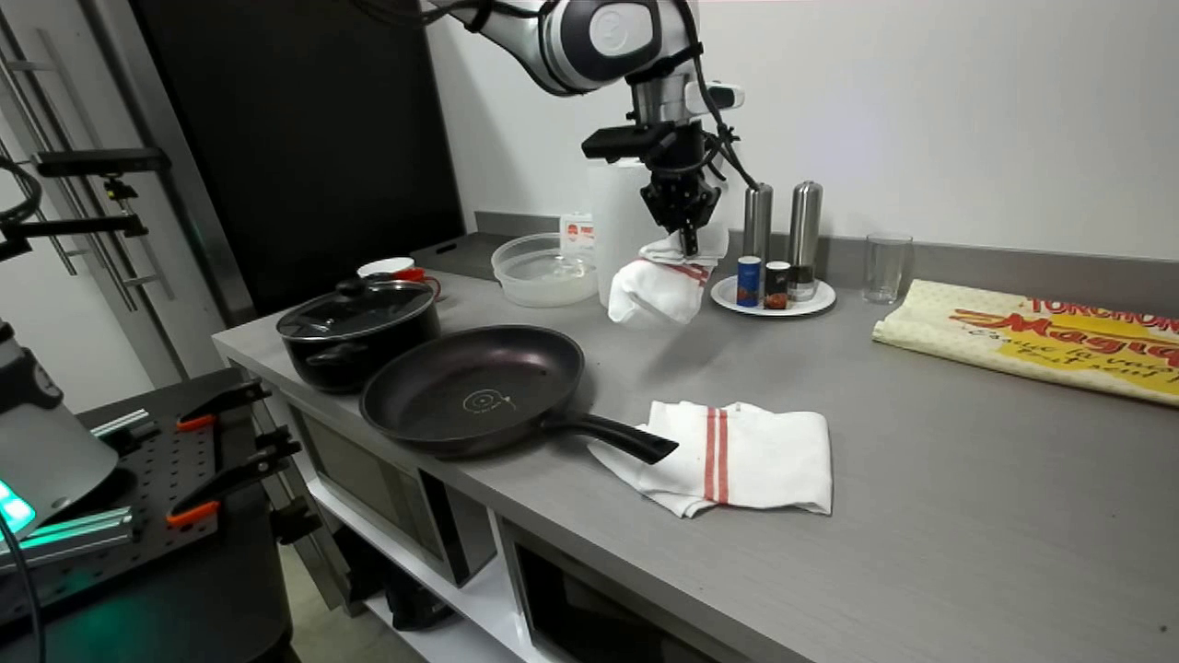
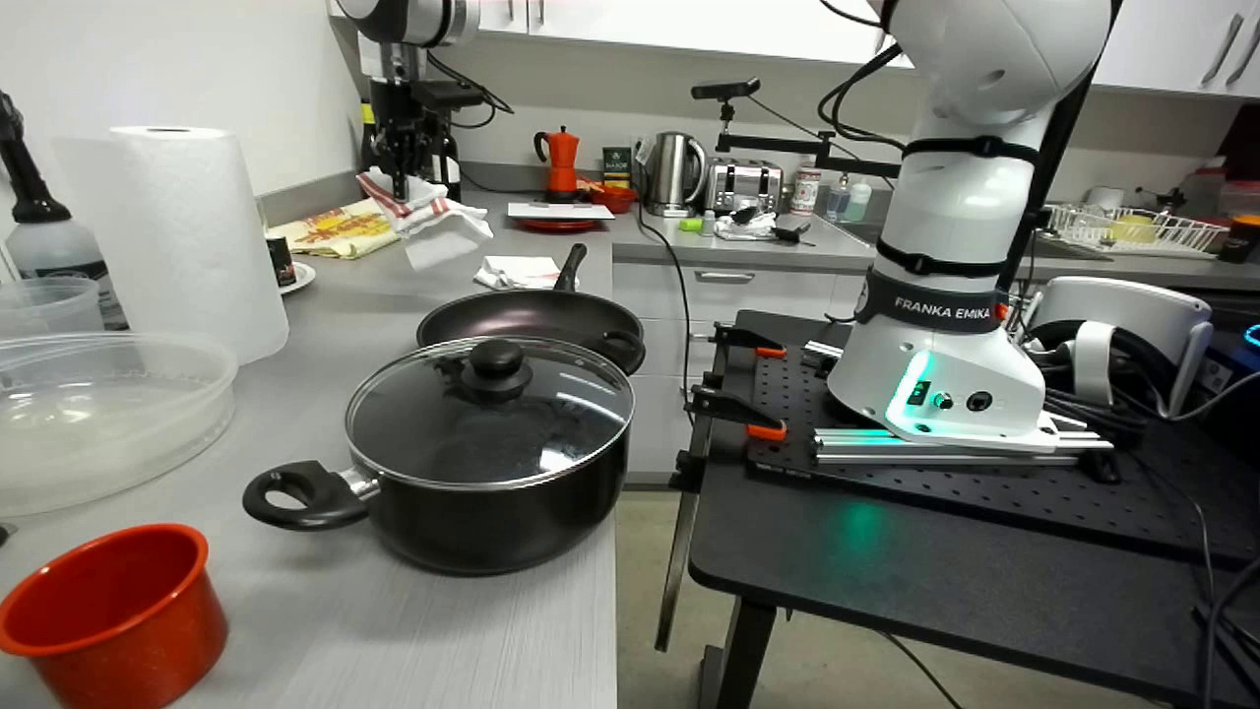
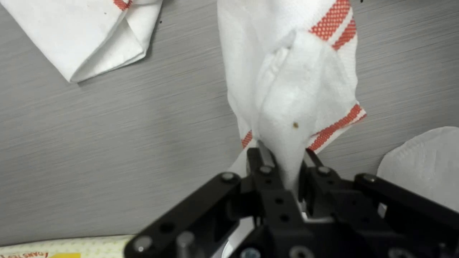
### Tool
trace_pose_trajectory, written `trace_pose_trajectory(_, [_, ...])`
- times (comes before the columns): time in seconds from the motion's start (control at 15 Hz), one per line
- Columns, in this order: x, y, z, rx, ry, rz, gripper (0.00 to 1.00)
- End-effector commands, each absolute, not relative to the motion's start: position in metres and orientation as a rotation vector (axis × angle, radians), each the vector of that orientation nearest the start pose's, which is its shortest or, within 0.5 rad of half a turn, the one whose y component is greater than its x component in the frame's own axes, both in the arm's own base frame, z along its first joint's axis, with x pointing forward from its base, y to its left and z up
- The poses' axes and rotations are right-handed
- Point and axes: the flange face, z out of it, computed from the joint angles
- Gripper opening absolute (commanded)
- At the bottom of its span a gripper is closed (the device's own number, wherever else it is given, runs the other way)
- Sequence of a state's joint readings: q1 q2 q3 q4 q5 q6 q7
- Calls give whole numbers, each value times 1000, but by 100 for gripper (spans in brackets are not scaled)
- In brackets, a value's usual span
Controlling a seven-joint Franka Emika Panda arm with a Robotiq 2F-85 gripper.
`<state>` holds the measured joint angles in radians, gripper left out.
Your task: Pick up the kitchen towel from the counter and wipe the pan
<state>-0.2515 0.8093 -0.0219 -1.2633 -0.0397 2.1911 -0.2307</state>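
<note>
The pan [image 1: 474,382] lies open above, the pot [image 1: 359,333] blocking one side.

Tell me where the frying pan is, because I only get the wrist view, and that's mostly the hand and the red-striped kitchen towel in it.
Observer: In both exterior views the frying pan sits near the front edge of the counter, beside the glass-lidded black pot.
Operator: Is it covered or open?
Observer: Open; its cooking surface shows bare in an exterior view.
Operator: And is what I'm holding above it?
Observer: No; in both exterior views the kitchen towel hangs above the counter, off to one side of the frying pan.
</note>
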Motion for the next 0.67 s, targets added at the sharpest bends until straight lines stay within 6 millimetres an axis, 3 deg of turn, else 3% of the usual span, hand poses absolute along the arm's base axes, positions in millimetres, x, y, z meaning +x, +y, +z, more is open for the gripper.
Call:
trace_pose_trajectory(0.0, [757,-212,264,-3188,90,-115,4])
trace_pose_trajectory(0.4, [763,-217,223,-3173,119,-19,4])
trace_pose_trajectory(0.6, [764,-217,212,-3172,119,-3,4])
